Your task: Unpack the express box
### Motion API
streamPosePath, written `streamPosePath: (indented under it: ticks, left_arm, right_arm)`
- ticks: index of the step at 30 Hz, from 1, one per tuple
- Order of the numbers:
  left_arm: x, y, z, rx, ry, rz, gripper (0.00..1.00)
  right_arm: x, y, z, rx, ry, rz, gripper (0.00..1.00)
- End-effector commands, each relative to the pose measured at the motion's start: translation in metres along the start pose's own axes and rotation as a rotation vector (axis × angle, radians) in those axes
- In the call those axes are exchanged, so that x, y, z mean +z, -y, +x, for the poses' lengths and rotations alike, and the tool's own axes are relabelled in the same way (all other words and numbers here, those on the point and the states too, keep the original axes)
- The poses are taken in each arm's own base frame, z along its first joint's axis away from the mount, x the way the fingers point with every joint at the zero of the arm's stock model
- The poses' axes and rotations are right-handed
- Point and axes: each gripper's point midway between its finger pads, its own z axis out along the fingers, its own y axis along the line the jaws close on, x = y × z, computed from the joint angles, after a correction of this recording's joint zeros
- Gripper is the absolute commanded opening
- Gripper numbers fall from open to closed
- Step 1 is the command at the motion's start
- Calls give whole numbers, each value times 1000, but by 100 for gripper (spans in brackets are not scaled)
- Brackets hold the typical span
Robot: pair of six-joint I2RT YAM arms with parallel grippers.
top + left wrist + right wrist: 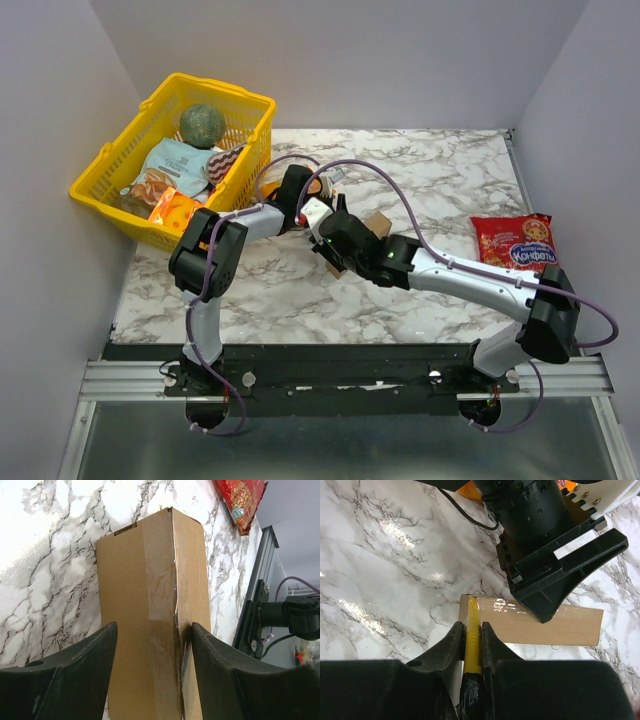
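Observation:
The express box (145,605) is a plain brown cardboard box with clear tape along a split seam. It lies at mid-table, mostly hidden under both wrists in the top view (378,222). My left gripper (154,627) is part open at the box's taped edge, one finger on each side, and it shows in the top view (312,215) too. My right gripper (471,626) is shut on a yellow cutter (471,611) with a black handle. The cutter's tip rests at the near left corner of the box (560,625). The left gripper's black body (555,580) stands over the box.
A yellow basket (100,190) at the back left holds a green ball (202,124), snack packets and an orange packet (172,210). A red snack bag (515,245) lies at the right of the marble table. The metal rail (340,375) runs along the near edge.

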Motion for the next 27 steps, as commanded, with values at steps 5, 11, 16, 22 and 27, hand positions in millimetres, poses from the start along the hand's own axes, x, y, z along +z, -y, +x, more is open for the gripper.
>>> streamPosePath:
  ticks: [5, 11, 16, 22, 27]
  left_arm:
    - [9, -55, 62, -110, -134, -181, 67]
    - [9, -56, 63, -109, -135, -183, 67]
    - [10, -57, 62, -113, -135, -185, 67]
    - [10, -60, 62, -123, -132, -206, 67]
    - [8, -66, 60, -130, -125, -233, 64]
  right_arm:
    - [6, 3, 1, 22, -15, 20, 0]
    - [5, 3, -6, 32, -2, 9, 0]
    - [6, 4, -1, 21, -13, 15, 1]
    - [5, 2, 13, 15, -51, 7, 1]
    - [0, 6, 17, 16, -64, 21, 0]
